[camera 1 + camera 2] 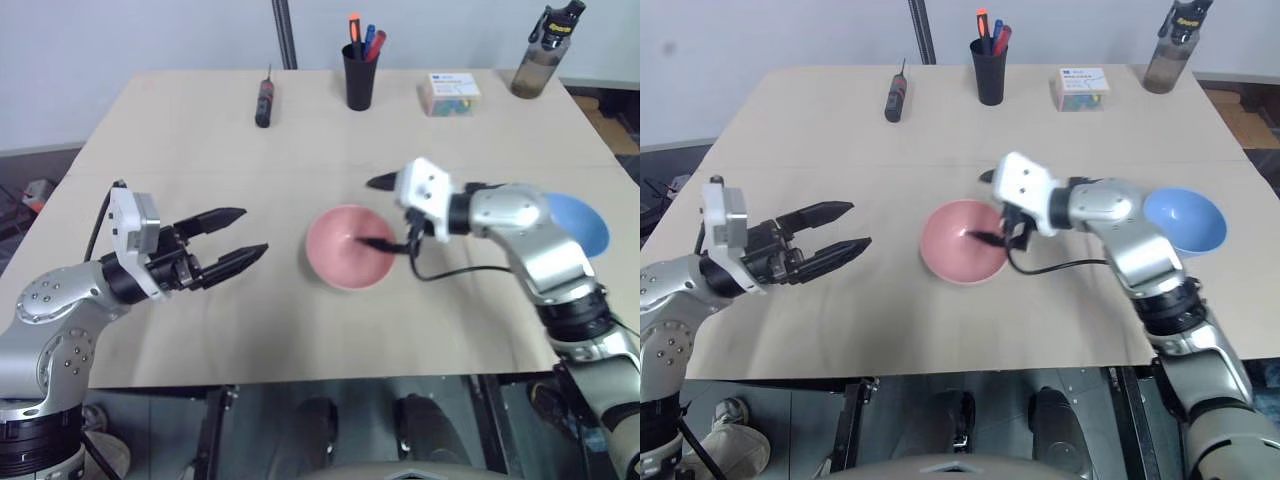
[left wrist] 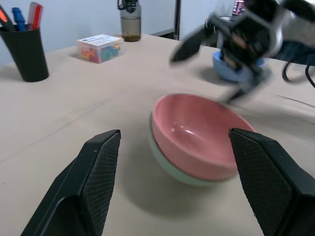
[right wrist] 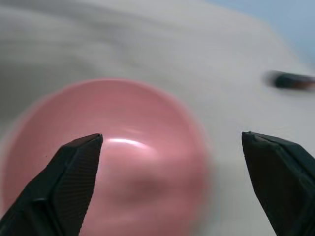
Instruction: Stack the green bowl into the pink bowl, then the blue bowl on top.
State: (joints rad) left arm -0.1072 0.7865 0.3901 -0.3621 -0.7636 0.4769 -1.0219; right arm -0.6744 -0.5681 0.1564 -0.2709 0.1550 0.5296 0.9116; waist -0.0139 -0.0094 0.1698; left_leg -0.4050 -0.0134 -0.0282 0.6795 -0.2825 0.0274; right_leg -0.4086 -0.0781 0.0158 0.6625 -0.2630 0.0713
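Nearest the robot, the left gripper [image 1: 240, 246] hangs above the bench [image 1: 200, 150] with its jaws spread and nothing between them, aimed toward the middle. Just beyond it, at centre, sits the pink bowl [image 1: 345, 248], and here's the twist: in the left wrist view a pale rim of the green bowl [image 2: 170, 169] peeks out beneath it, so the pink looks nested inside the green, not the other way round as the task asks. Over that pair hovers the right gripper [image 1: 380, 212], jaws wide apart and empty, one finger above the pink bowl's hollow, not touching that I can tell. Off to the robot's right, well apart from the stack and partly behind the right forearm, rests the blue bowl [image 1: 585, 222], upright on the bench. It lies behind the right gripper's jaws, so that nearer arm must swing back outward. At the far edge stand a screwdriver [image 1: 265, 100], a pen cup [image 1: 360, 75], a small box [image 1: 450, 93] and a bottle [image 1: 545, 50].
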